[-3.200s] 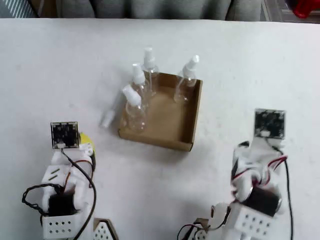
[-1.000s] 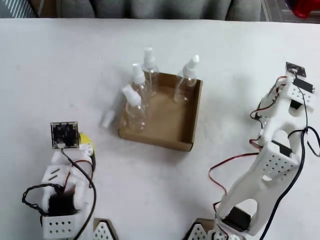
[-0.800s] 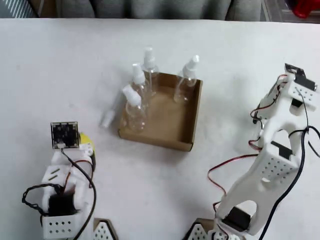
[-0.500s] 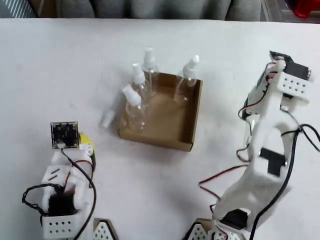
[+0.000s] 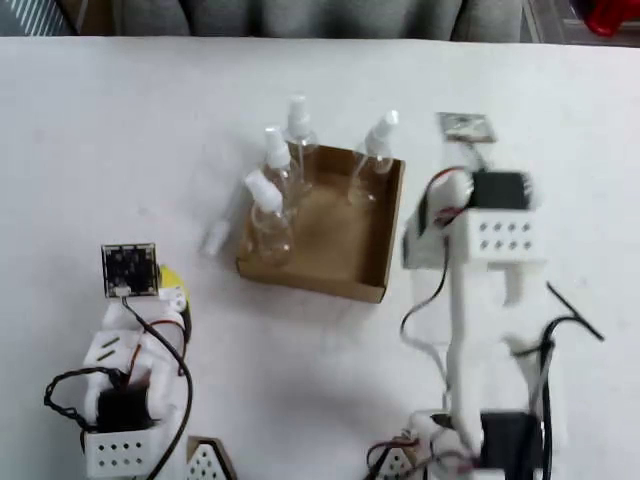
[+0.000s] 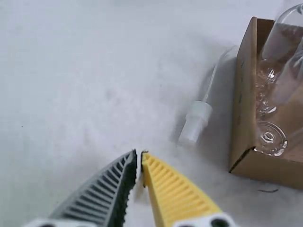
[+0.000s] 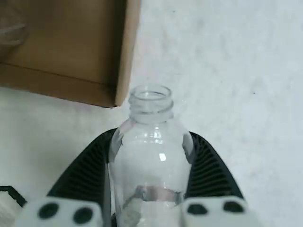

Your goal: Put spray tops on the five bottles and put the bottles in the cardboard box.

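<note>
within the right claw, an uncapped bottle, cardboard box near

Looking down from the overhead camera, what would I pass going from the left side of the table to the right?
left arm → loose spray top lying on the table → cardboard box → right arm

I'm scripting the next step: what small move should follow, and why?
Probably open the left gripper and ease it toward the loose spray top: the right gripper holds a bottle with a bare neck, and the left jaws are shut, empty.
</note>
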Controlling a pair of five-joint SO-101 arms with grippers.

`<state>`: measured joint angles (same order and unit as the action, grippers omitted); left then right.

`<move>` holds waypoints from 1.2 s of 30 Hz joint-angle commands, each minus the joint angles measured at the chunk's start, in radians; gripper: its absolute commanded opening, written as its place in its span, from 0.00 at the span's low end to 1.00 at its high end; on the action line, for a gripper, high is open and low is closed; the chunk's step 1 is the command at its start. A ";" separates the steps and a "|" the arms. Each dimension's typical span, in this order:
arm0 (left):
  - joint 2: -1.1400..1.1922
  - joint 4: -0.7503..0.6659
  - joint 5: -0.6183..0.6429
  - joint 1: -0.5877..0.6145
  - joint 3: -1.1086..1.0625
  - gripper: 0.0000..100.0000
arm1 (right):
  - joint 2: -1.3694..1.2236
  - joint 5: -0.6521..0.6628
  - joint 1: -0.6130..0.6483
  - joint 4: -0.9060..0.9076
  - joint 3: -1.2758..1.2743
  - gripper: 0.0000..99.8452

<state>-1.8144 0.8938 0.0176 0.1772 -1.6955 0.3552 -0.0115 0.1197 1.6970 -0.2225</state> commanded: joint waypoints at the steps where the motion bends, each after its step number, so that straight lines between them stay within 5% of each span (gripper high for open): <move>1: -0.013 0.006 -0.008 -0.004 0.003 0.02 | 0.116 -0.083 0.131 0.028 -0.051 0.02; 6: -0.013 0.006 -0.008 -0.004 0.003 0.02 | 0.136 -0.216 0.394 0.027 -0.163 0.02; 12: -0.013 0.006 -0.008 -0.004 0.003 0.02 | 0.127 -0.189 0.680 -0.051 -0.239 0.02; 27: -0.013 0.002 -0.008 -0.004 0.003 0.02 | 0.125 -0.149 0.791 -0.616 -0.563 0.03; 36: -0.013 0.000 -0.008 -0.004 0.003 0.02 | 0.125 -0.101 0.791 -0.760 -0.663 0.22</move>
<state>-1.8144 0.8938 0.0176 0.1772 -1.6955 0.4580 -0.1297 0.9022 0.9636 -0.8884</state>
